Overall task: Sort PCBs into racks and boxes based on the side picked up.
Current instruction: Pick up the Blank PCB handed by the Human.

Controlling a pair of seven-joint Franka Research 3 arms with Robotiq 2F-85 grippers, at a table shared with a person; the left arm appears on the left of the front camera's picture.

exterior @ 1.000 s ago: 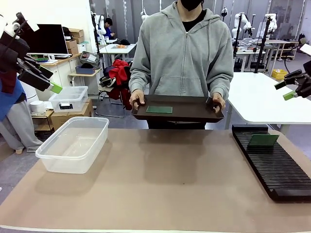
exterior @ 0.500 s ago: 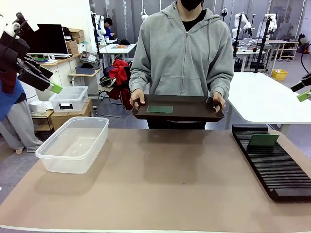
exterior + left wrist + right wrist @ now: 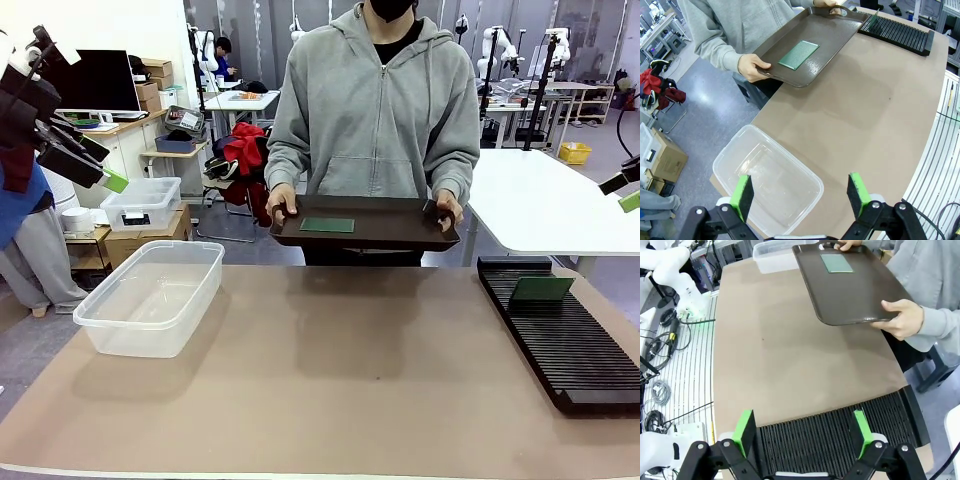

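One PCB [image 3: 328, 226] on tray [image 3: 400, 228], another PCB [image 3: 541, 289] in rack [image 3: 570, 350]; one tub [image 3: 130, 336]; left fingers [image 3: 743, 196], right fingers [image 3: 745, 430] spread.

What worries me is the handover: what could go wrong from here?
The thin green board lies flat on the dark brown handled tray, which the person holds in mid-air: little edge to pinch, and the tray may dip under a push. The second green board leans in the long black slotted rack; the open right gripper could knock it.
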